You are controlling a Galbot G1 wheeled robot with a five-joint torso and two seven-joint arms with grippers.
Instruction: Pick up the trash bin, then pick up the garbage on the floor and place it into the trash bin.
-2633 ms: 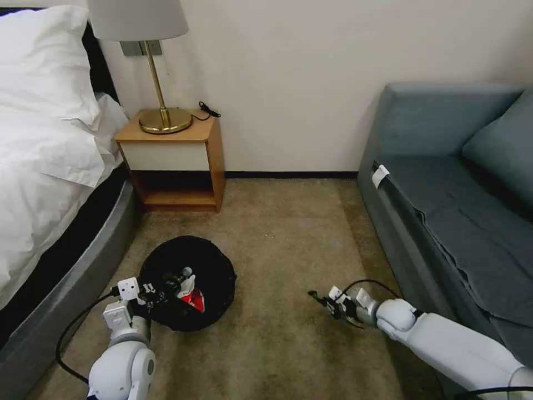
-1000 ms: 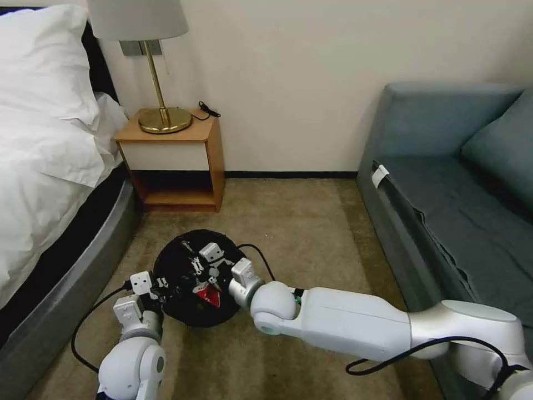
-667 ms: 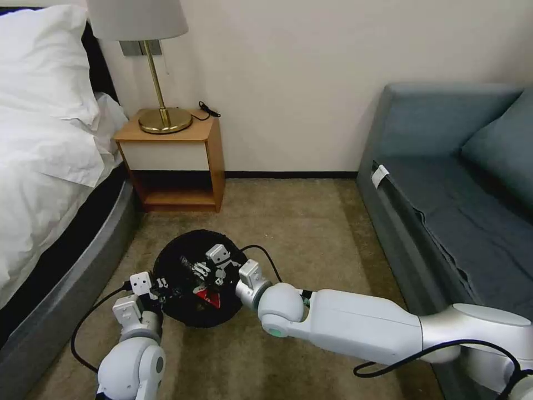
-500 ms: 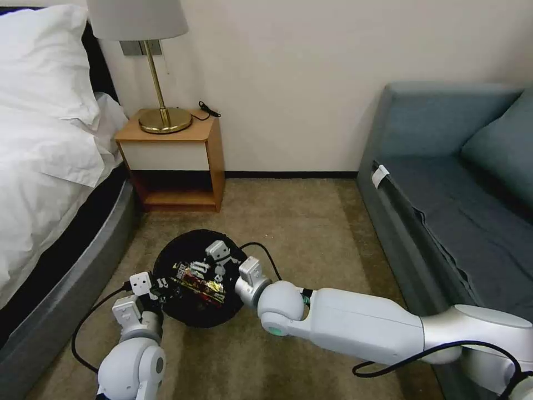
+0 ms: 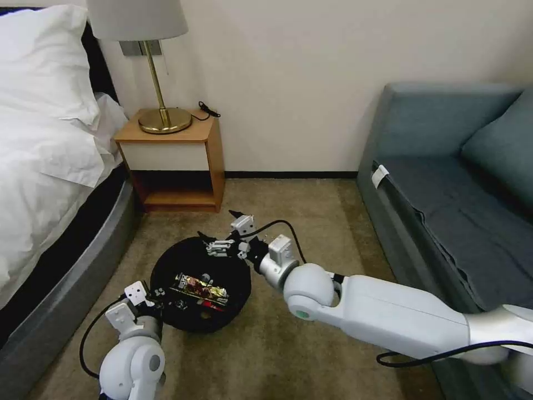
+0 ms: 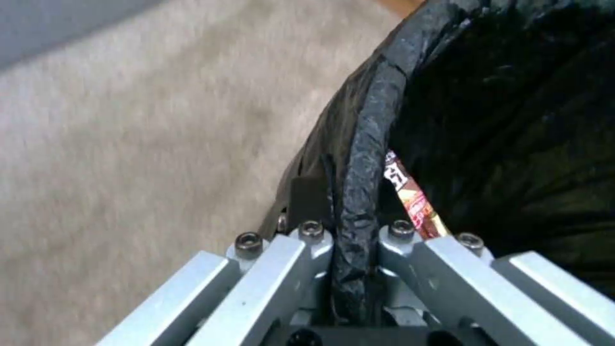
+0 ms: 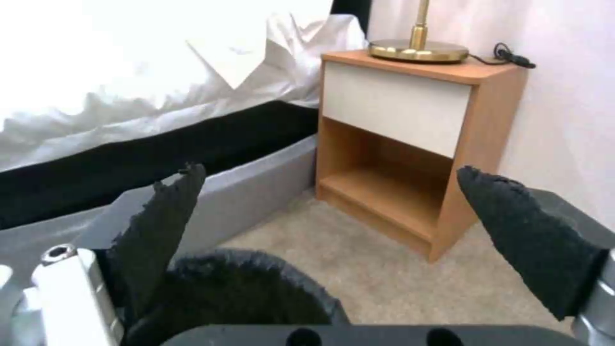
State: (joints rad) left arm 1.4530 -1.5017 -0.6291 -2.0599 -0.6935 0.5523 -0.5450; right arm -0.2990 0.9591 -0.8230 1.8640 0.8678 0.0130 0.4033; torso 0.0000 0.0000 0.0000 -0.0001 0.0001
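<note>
Head view: trash bin [image 5: 166, 266] on carpet, its left rim pinched by left gripper [image 5: 154, 294]; snack wrapper [image 5: 201, 289] lies inside. Right gripper [image 5: 221, 228] hangs spread and empty just past the far rim. Left wrist view: fingers [image 6: 282, 254] clamp the bag-lined rim. Right wrist view: fingertips [image 7: 160, 216] apart, nightstand [image 7: 410, 125] beyond.

You're looking at a beige carpet [image 5: 311, 222], a white-sheeted bed [image 5: 39, 166] at nine o'clock, a wooden nightstand [image 5: 172, 161] at eleven o'clock, a brass lamp [image 5: 161, 78] on it beside a black cord [image 5: 209, 109], a grey-blue sofa [image 5: 449, 189] at three o'clock.
</note>
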